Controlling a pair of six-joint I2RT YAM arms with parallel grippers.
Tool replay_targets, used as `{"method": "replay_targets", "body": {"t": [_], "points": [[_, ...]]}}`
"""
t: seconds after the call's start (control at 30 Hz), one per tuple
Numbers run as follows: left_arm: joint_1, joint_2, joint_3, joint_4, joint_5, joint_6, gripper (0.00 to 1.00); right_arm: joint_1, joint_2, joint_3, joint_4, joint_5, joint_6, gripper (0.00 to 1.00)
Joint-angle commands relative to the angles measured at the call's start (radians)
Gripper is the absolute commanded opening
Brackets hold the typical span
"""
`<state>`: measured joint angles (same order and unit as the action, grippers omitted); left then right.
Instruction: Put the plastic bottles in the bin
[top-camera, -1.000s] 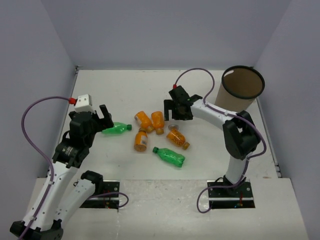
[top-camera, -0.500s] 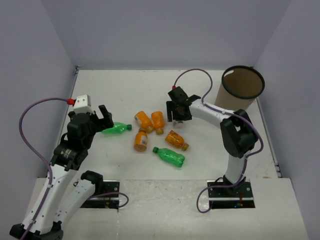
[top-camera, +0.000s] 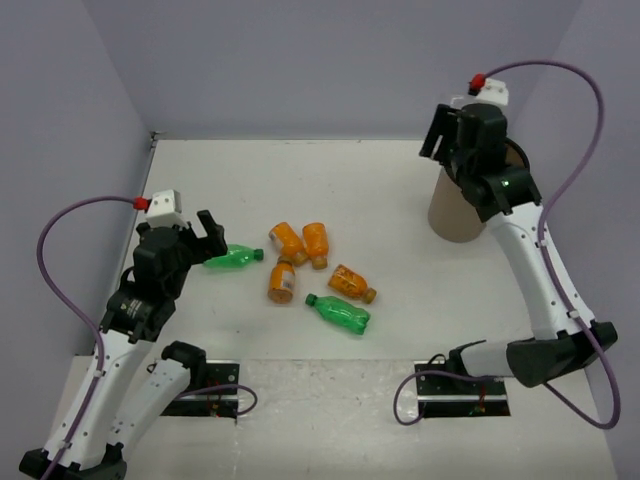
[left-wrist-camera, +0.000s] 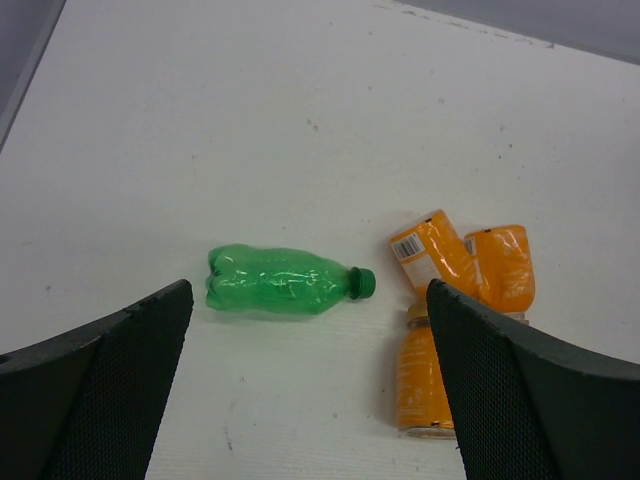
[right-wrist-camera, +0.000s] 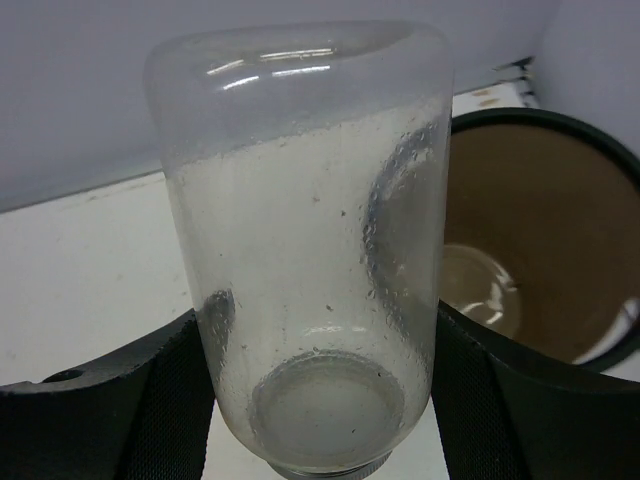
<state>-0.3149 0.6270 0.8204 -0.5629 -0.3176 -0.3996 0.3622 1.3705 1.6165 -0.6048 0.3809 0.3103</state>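
Observation:
My right gripper (top-camera: 447, 140) is raised beside the top of the tan bin (top-camera: 452, 218) and is shut on the clear whitish bottle (right-wrist-camera: 300, 250). In the right wrist view the bin's (right-wrist-camera: 560, 130) open mouth lies just right of the bottle. My left gripper (top-camera: 205, 232) is open and empty, well above the table, with a green bottle (top-camera: 232, 258) just beyond its fingers; this bottle also shows in the left wrist view (left-wrist-camera: 280, 282). Several orange bottles (top-camera: 287, 240) lie in a cluster mid-table. A second green bottle (top-camera: 340, 313) lies nearer the front.
Grey walls close the white table (top-camera: 300, 180) at the back and both sides. My right arm hides most of the bin's rim in the top view. The arm bases stand at the near edge.
My right gripper has left the orange cluster mid-table and swung up and right to the bin's top, carrying the clear bottle. The left arm has barely moved.

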Motion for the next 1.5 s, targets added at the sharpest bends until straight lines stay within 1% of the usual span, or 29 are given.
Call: {"method": "replay_targets", "body": {"t": [0.0,0.07,0.17,0.23,0.27,0.33,0.4,0.43,0.47,0.53,0.6,0.63,0.67,0.7,0.73,0.9,0.97,1.0,1.07,1.1,1.13,1.17,1.2,1.27,1.3,1.33,1.4,1.43,1.47], "points": [[-0.003,-0.001,-0.007,0.043,0.012,0.028,1.00,-0.124,-0.010,0.014,-0.116,0.060,-0.028,0.33],[-0.003,0.000,-0.007,0.043,0.015,0.028,1.00,-0.198,-0.011,0.014,-0.127,0.050,-0.019,0.35],[-0.001,0.014,-0.007,0.047,0.023,0.030,1.00,-0.267,-0.013,0.003,-0.145,0.043,0.003,0.39],[-0.001,0.022,-0.004,0.047,0.022,0.031,1.00,-0.295,0.002,0.005,-0.144,0.000,0.004,0.41],[-0.001,0.028,-0.004,0.049,0.022,0.031,1.00,-0.310,0.028,0.020,-0.151,0.007,0.003,0.45],[-0.001,0.031,-0.004,0.047,0.020,0.030,1.00,-0.324,0.053,0.040,-0.167,0.024,0.004,0.48],[-0.001,0.033,-0.004,0.047,0.026,0.031,1.00,-0.330,0.070,0.068,-0.191,0.027,0.007,0.55],[-0.001,0.033,-0.004,0.049,0.028,0.031,1.00,-0.332,0.078,0.068,-0.191,0.024,0.010,0.65],[-0.001,0.034,-0.006,0.049,0.028,0.033,1.00,-0.330,0.081,0.069,-0.191,0.027,0.010,0.70],[-0.001,0.034,-0.004,0.049,0.028,0.031,1.00,-0.332,0.094,0.085,-0.191,0.047,0.004,0.77],[-0.001,0.034,-0.004,0.049,0.028,0.033,1.00,-0.333,0.125,0.124,-0.211,0.058,-0.003,0.80],[-0.001,0.034,-0.004,0.049,0.028,0.033,1.00,-0.333,0.136,0.143,-0.226,0.064,-0.002,0.89],[-0.001,0.033,-0.004,0.049,0.028,0.034,1.00,-0.333,0.148,0.161,-0.249,0.070,0.003,0.93],[-0.001,0.031,-0.006,0.049,0.028,0.033,1.00,-0.333,0.148,0.180,-0.253,0.070,0.004,0.94],[-0.001,0.033,-0.006,0.049,0.028,0.034,1.00,-0.332,0.144,0.186,-0.253,0.069,0.004,0.99],[-0.003,0.036,-0.006,0.049,0.026,0.033,1.00,-0.313,0.066,0.183,-0.251,0.027,0.007,0.99],[-0.001,0.037,-0.004,0.049,0.025,0.033,1.00,-0.243,0.024,0.145,-0.236,0.018,0.003,0.99],[0.000,0.037,-0.003,0.047,0.023,0.034,1.00,-0.161,-0.019,0.123,-0.225,-0.008,-0.014,0.99],[-0.001,0.037,-0.003,0.046,0.015,0.035,1.00,-0.068,-0.060,0.050,-0.217,-0.066,-0.022,0.99],[-0.001,0.036,-0.001,0.044,0.011,0.031,1.00,0.025,-0.101,0.005,-0.205,-0.170,-0.031,0.98],[-0.001,0.033,0.000,0.041,0.005,0.031,1.00,0.068,-0.120,-0.039,-0.191,-0.215,-0.031,0.97],[-0.001,0.031,0.000,0.040,0.002,0.028,1.00,0.113,-0.137,-0.146,-0.152,-0.259,-0.033,0.96],[-0.001,0.028,0.000,0.038,-0.001,0.027,1.00,0.188,-0.157,-0.202,-0.136,-0.319,-0.043,0.95],[-0.001,0.020,-0.004,0.040,-0.001,0.028,1.00,0.257,-0.154,-0.324,-0.119,-0.329,-0.039,0.92],[-0.001,0.019,-0.003,0.040,0.000,0.028,1.00,0.335,-0.151,-0.364,-0.110,-0.327,-0.051,0.91],[-0.001,0.020,-0.006,0.043,0.006,0.028,1.00,0.377,-0.142,-0.400,-0.096,-0.324,-0.066,0.92],[-0.001,0.028,-0.004,0.043,0.011,0.028,1.00,0.485,-0.120,-0.486,-0.059,-0.318,-0.118,0.94],[-0.001,0.034,-0.003,0.043,0.015,0.028,1.00,0.510,-0.087,-0.503,-0.053,-0.279,-0.129,0.99],[-0.001,0.037,-0.001,0.043,0.015,0.028,1.00,0.529,-0.064,-0.520,-0.041,-0.239,-0.122,0.99]]}}
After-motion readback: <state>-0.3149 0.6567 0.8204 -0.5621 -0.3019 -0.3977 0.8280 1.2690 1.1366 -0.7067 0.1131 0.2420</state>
